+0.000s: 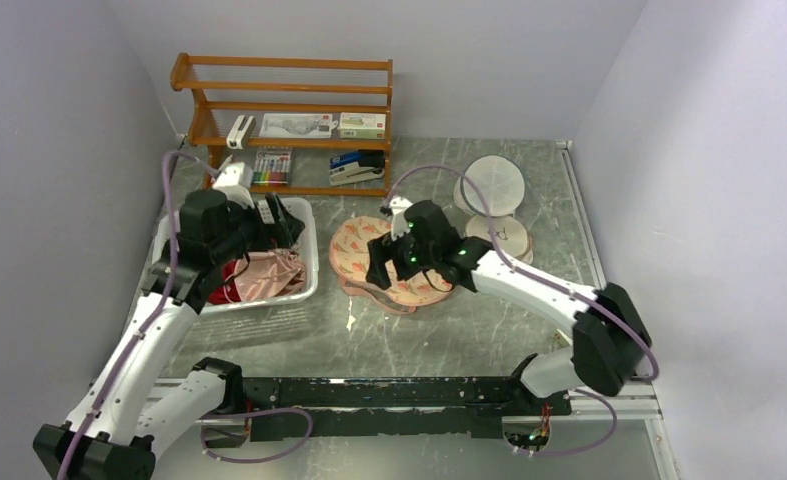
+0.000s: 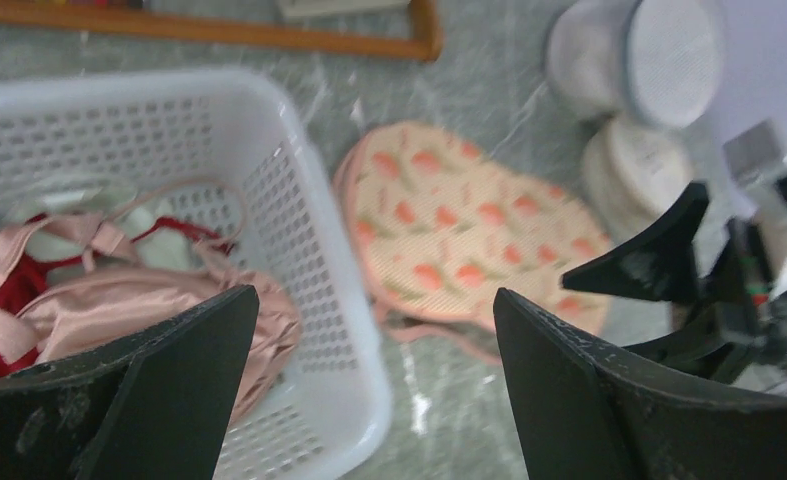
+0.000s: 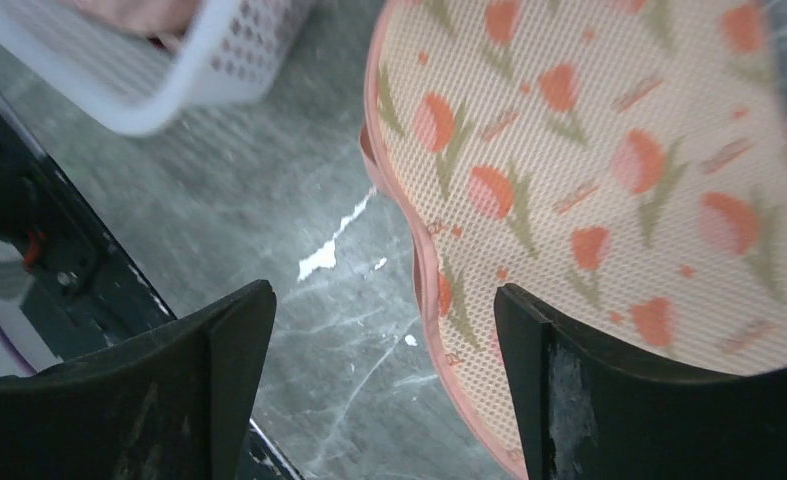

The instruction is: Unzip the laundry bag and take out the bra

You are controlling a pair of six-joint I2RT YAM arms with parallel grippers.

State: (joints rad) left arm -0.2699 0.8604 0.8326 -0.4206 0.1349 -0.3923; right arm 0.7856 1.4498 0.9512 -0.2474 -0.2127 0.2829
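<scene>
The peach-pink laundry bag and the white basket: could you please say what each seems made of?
The peach-pink peanut-shaped laundry bag looks like matte mesh fabric: a fine grid weave shows under its printed flowers. The white rectangular basket looks like smooth moulded plastic: rigid walls with regular holes.

One laundry bag (image 1: pixel 355 250); one bra (image 1: pixel 269 272); one basket (image 1: pixel 261 300); one shelf (image 1: pixel 289 62).

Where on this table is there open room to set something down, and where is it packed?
Widest bare table lies between the laundry bag and the black rail at the near edge. A narrower strip runs right of the cream pouches. Crowded: rear left, around basket and shelf, and the bag under the right claw.
</scene>
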